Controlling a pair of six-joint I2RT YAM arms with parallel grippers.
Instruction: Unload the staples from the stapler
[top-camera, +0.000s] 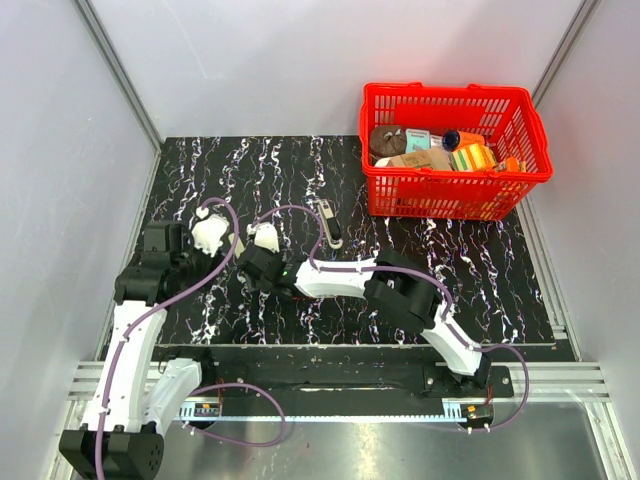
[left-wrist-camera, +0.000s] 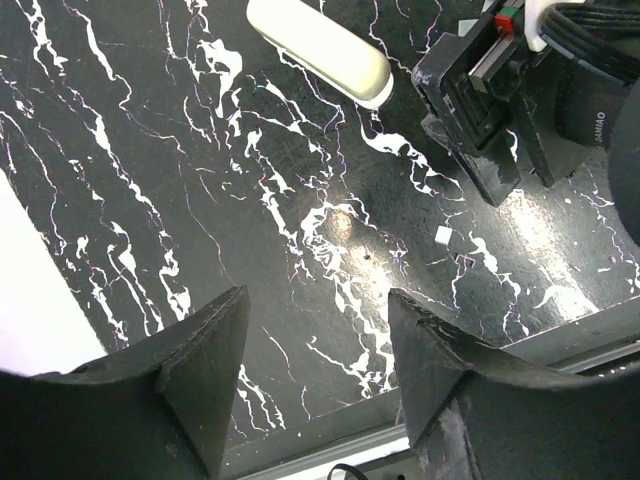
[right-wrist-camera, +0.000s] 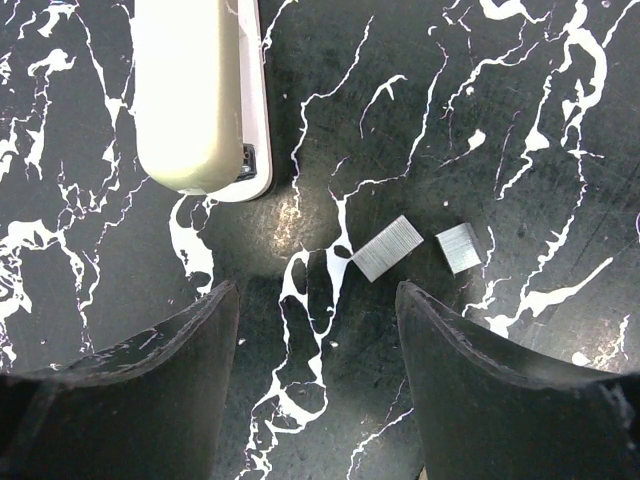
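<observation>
Stapler (top-camera: 330, 222) lies flat on the marbled table (top-camera: 480, 290), slim and black with its silver arm on top, between the arms and the red basket (top-camera: 440, 195) — apart from both grippers and touched by neither. The right gripper (right-wrist-camera: 315, 292) hangs low over the table, fingers spread and nothing between them. Just ahead of it lie two short staple strips (right-wrist-camera: 388, 247), side by side but not touching. Beside those is the rounded end of a cream casing (right-wrist-camera: 195, 95), which may be a second stapler, though I cannot say for sure. The left gripper (left-wrist-camera: 315, 300) is likewise released and empty, near the same cream piece. Whether the black stapler holds any staples cannot be seen from above. If it does, the sound way is to pin its base with one gripper near the hinge and lift the silver arm at the free end with the other — slowly, so the body does not skid on the smooth top.
</observation>
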